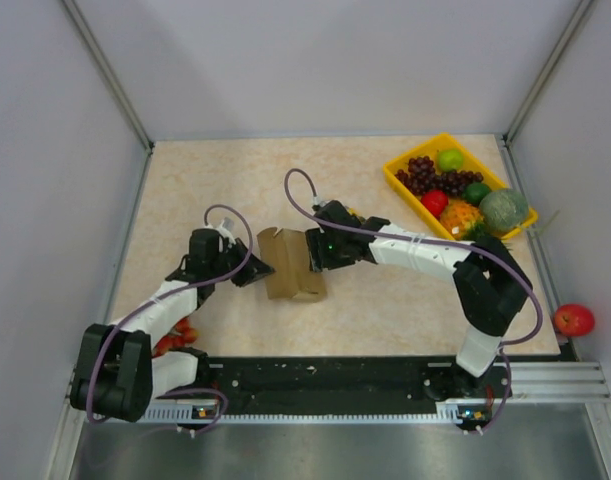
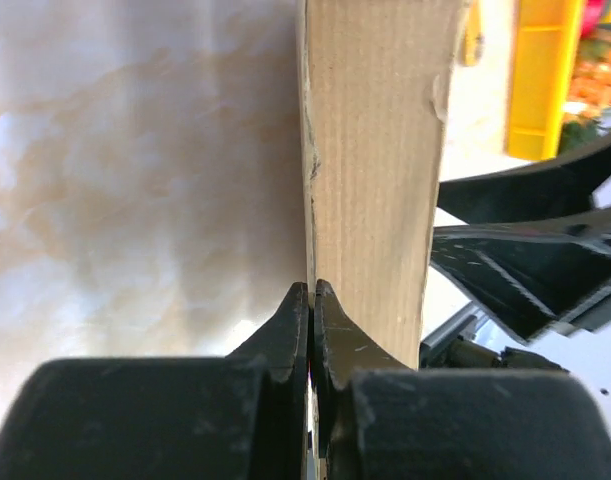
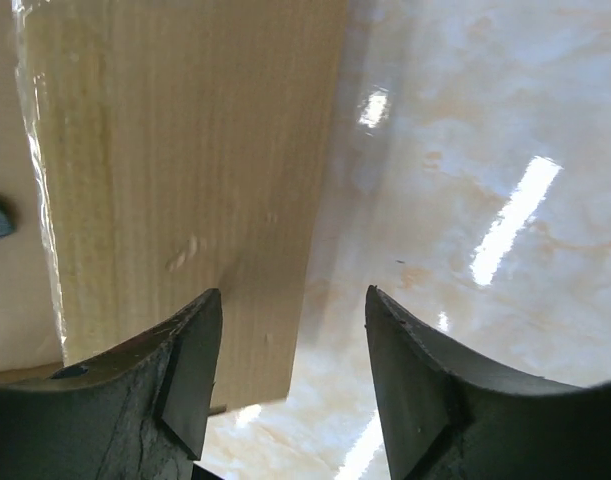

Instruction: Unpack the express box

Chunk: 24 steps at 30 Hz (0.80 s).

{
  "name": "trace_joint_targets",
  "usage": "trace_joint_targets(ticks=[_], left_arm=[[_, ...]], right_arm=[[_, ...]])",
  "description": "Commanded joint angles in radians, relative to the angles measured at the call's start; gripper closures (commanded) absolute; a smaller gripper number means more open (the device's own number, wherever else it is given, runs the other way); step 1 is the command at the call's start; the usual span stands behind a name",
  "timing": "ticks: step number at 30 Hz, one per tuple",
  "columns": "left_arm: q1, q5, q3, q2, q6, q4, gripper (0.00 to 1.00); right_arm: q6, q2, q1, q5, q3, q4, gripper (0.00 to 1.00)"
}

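The express box point(image 1: 290, 268) is a small brown cardboard carton lying mid-table, with a flap standing up at its far left. My left gripper point(image 1: 263, 272) is at its left side. In the left wrist view the jaws point(image 2: 312, 290) are pressed together on the carton's thin left edge point(image 2: 370, 180), which runs into the slit between the tips. My right gripper point(image 1: 313, 250) is at the box's right side, open. In the right wrist view point(image 3: 293, 293) one finger hangs over the cardboard point(image 3: 175, 160), the other over bare table, and neither touches it.
A yellow tray point(image 1: 397, 182) of fruit stands at the back right, also showing in the left wrist view point(image 2: 545, 90). A red apple point(image 1: 573, 320) lies beyond the table's right rail. Something red point(image 1: 175, 340) lies under my left arm. White walls enclose the table.
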Motion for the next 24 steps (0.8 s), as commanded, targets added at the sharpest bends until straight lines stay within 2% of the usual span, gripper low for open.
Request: trace_joint_targets(ticks=[1,10,14,18,24], left_arm=[[-0.002,0.072,0.116,-0.054,0.056,-0.119,1.00],[-0.002,0.119,0.171,-0.051,0.059,-0.181,1.00],[-0.002,0.144,0.199,-0.049,0.059,-0.193,1.00],[-0.002,0.149,0.222,-0.052,0.059,-0.213,1.00],[-0.002,0.142,0.239,-0.069,0.066,-0.251,1.00]], right_arm=[[-0.041,-0.098,-0.009,0.087,0.073,-0.055,0.36],[-0.053,-0.195,-0.009,0.099,0.107,-0.064,0.26],[-0.129,-0.174,0.002,0.013,0.133,-0.053,0.23],[-0.176,-0.129,0.061,0.045,0.161,-0.057,0.21],[-0.150,-0.065,0.066,0.065,0.144,-0.069,0.21]])
